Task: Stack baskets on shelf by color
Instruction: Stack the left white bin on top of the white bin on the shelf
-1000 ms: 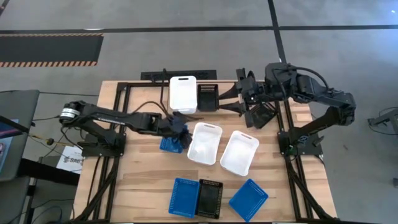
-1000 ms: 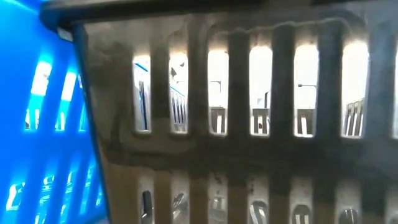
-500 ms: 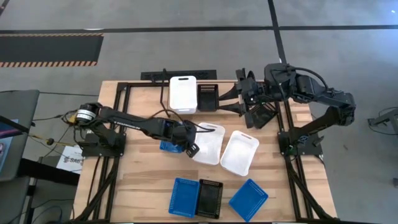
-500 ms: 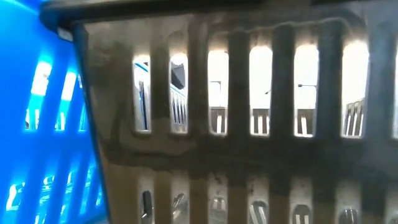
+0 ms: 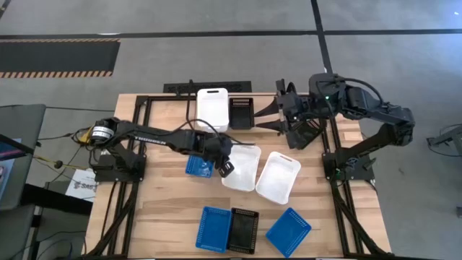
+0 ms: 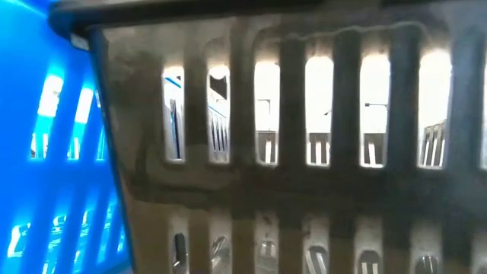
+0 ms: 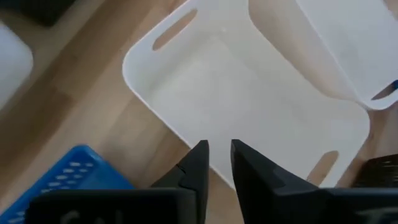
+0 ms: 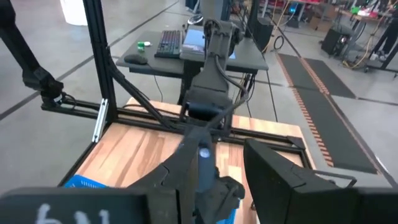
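Since a second ago, the left end effector (image 5: pixel 224 167) has slid from the blue basket (image 5: pixel 198 166) to the near rim of a white basket (image 7: pixel 249 112) at the table's (image 5: pixel 166 209) centre; its fingers (image 7: pixel 196 168) stand narrowly apart over that rim, gripping nothing visible. At the table's far right, the right end effector (image 5: pixel 292 137) hovers, jaws partly open, over a black basket (image 5: pixel 307 133). Against the far edge, another white basket (image 5: pixel 212 108) rests on the shelf (image 5: pixel 184 88).

A black basket (image 6: pixel 304 152) pressed against my low camera hides nearly the whole worktop, a blue basket (image 6: pixel 46 152) filling the frame's left edge. My right wrist frame's bottom cuts off my jaws.
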`<action>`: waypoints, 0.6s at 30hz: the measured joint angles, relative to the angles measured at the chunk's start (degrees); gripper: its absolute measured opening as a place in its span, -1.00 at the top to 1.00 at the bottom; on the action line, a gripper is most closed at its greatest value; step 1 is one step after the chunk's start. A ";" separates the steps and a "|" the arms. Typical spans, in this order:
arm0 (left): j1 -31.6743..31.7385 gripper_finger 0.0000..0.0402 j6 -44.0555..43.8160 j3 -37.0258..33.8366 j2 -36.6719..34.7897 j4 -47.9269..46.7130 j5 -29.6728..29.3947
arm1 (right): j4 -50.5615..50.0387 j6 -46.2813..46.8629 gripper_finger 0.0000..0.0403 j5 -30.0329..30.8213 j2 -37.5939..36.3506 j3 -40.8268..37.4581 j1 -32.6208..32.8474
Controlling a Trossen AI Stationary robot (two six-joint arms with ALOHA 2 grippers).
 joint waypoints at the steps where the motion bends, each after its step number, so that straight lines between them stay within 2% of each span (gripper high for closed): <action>1: 0.52 0.69 -1.18 -0.04 0.00 0.12 1.34 | 0.14 -0.01 0.26 -0.02 -0.11 0.01 0.04; 8: 2.71 0.55 -6.84 -0.14 2.10 -0.40 6.92 | -1.80 -0.02 0.26 -0.04 -1.07 -0.03 0.04; 18: 2.72 0.53 -7.97 -0.06 6.72 -0.60 8.06 | -3.20 -0.46 0.27 -0.23 -1.39 0.01 0.09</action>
